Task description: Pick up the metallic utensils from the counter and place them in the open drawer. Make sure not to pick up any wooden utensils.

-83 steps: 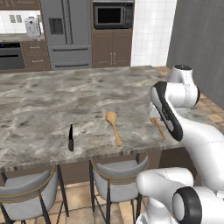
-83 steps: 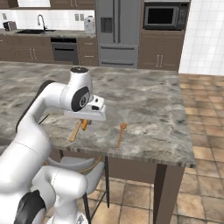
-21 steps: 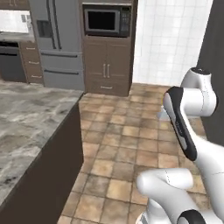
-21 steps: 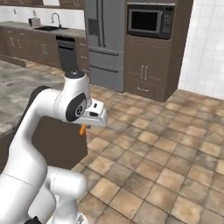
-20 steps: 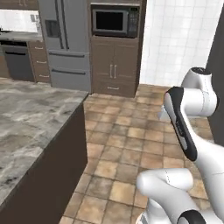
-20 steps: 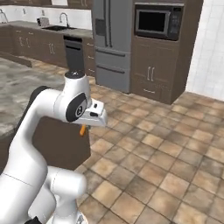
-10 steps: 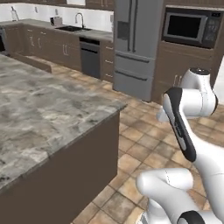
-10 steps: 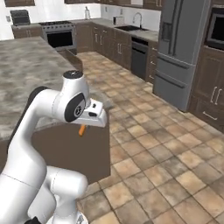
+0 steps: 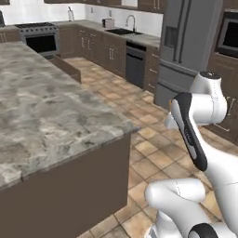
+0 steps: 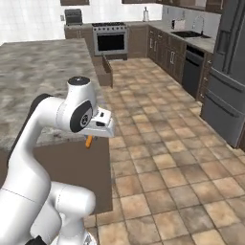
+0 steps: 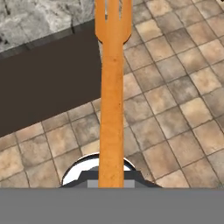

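Orange thin fork with short tines (image 11: 111, 87) sits clamped in your claw (image 10: 92, 139), held off the bench over tiled floor (image 10: 158, 162). Judging by this, one utensil is in transit; dark-brown open drawer (image 10: 103, 70) waits ahead beside the grey-brown marbled stone bench (image 9: 42, 107). Kitchen: steel fridge (image 9: 186, 46), oven range (image 10: 111, 38).

A: What floor is that?

B: Tan and brown stone tiles (image 10: 158, 158), running between the cabinets.

A: And along the far wall?

B: Dark brown cabinets (image 9: 100, 53), a steel stove (image 10: 111, 38), a black dishwasher (image 9: 135, 65), and a sink with a faucet (image 9: 130, 23) above it. A tall grey fridge (image 9: 186, 51) stands at the right, a microwave (image 9: 230, 37) beside it.

A: The wall itself?

B: White tile (image 10: 33, 19), evenly lit.
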Tool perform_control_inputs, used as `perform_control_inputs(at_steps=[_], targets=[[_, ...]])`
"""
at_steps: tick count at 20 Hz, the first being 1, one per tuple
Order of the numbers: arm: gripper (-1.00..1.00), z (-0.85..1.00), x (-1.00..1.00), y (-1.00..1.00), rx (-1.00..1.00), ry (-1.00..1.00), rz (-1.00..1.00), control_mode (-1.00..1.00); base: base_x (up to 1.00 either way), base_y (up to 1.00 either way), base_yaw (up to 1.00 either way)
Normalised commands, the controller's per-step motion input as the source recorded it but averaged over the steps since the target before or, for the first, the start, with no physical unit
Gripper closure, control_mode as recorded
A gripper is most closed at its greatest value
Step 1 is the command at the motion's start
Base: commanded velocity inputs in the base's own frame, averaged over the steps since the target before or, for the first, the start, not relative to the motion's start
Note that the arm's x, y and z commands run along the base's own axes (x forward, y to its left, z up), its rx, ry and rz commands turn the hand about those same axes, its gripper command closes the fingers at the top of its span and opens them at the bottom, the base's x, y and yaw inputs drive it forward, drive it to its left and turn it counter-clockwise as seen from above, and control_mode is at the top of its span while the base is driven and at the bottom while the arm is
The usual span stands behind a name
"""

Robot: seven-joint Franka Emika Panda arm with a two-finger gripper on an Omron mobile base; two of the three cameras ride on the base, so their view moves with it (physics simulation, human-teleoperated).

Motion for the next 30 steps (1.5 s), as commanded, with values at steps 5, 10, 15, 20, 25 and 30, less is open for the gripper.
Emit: perform_control_inputs(at_steps=[5,10,15,20,25,30], targets=[[1.00,0.00,0.00,0.00,0.00,0.00,0.00,1.00,0.91,-1.00,0.47],[1.00,0.00,0.00,0.00,0.00,0.00,0.00,1.00,0.70,-1.00,0.45],[1.00,0.00,0.00,0.00,0.00,0.00,0.00,1.00,0.61,-1.00,0.42],[1.00,0.00,0.00,0.00,0.00,0.00,0.00,1.00,0.80,-1.00,0.48],[1.00,0.00,0.00,0.00,0.00,0.00,0.00,1.00,1.00,-0.92,0.55],[1.00,0.00,0.00,0.00,0.00,0.00,0.00,1.00,1.00,-0.89,0.52]])
